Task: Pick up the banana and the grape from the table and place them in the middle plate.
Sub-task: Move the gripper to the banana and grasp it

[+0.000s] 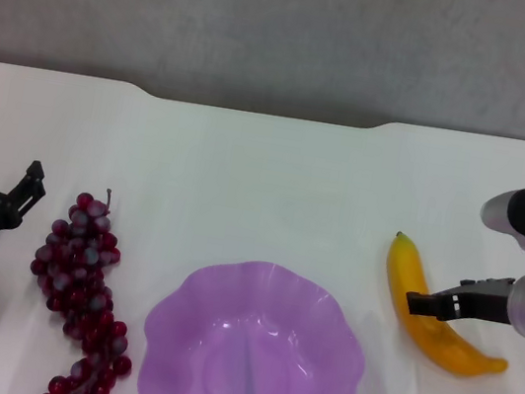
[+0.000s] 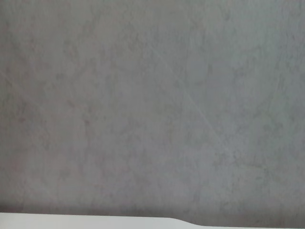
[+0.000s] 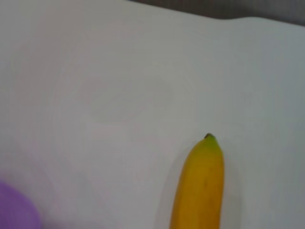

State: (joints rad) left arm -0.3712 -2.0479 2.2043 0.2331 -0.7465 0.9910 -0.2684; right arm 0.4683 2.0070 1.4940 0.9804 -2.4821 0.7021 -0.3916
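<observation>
The yellow banana [image 1: 406,272] lies on the white table [image 1: 264,187] to the right of the purple scalloped plate [image 1: 266,271], its dark tip pointing away from me. My right gripper [image 1: 425,305] reaches in from the right and sits over the banana's middle. The right wrist view shows the banana's tip end [image 3: 200,186] and a corner of the plate [image 3: 14,212]. The dark red grape bunch [image 1: 82,263] lies left of the plate. My left gripper [image 1: 2,180] is open and empty, just left of the grapes.
The table's notched far edge [image 1: 266,110] meets a grey wall. The left wrist view shows that wall and a thin strip of the table edge [image 2: 71,222].
</observation>
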